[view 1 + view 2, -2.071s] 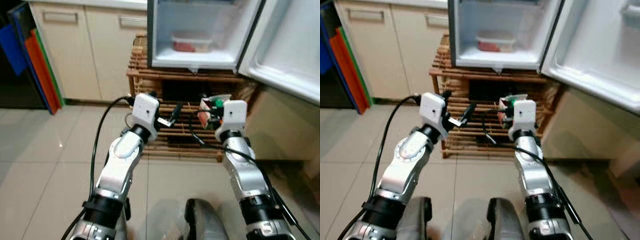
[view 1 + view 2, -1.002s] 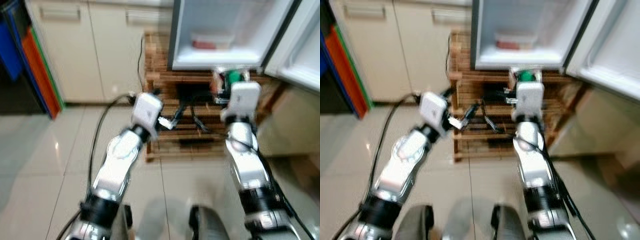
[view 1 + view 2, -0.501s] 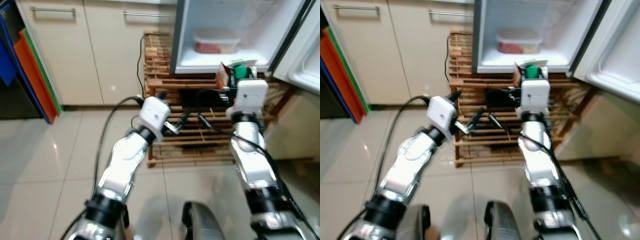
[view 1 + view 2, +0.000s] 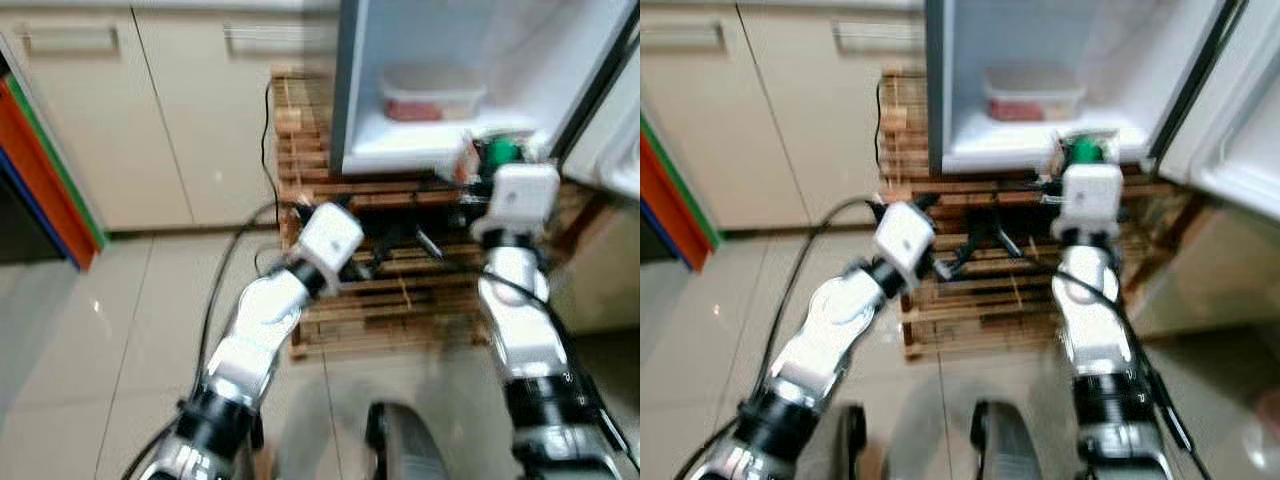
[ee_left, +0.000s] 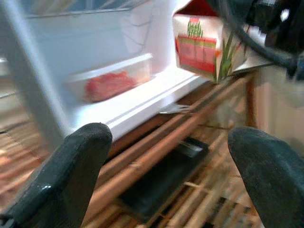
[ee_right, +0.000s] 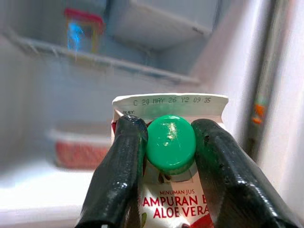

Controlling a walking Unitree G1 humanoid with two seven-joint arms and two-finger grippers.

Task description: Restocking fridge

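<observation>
Right hand (image 6: 166, 156) clamped on juice carton (image 6: 172, 199), fingers (image 6: 118, 175) either side of green cap (image 6: 170, 142). Carton held at front edge of open fridge (image 4: 440, 80), just before bottom shelf lip (image 4: 400, 152). Clear food box (image 4: 432, 92) with red contents sits further back on that shelf; free shelf space in front of it. Fridge door (image 4: 1240, 110) swung open at right. Left hand (image 5: 166, 180) spread wide, empty, low before wooden rack (image 4: 400, 290) under fridge. Views blurred.
</observation>
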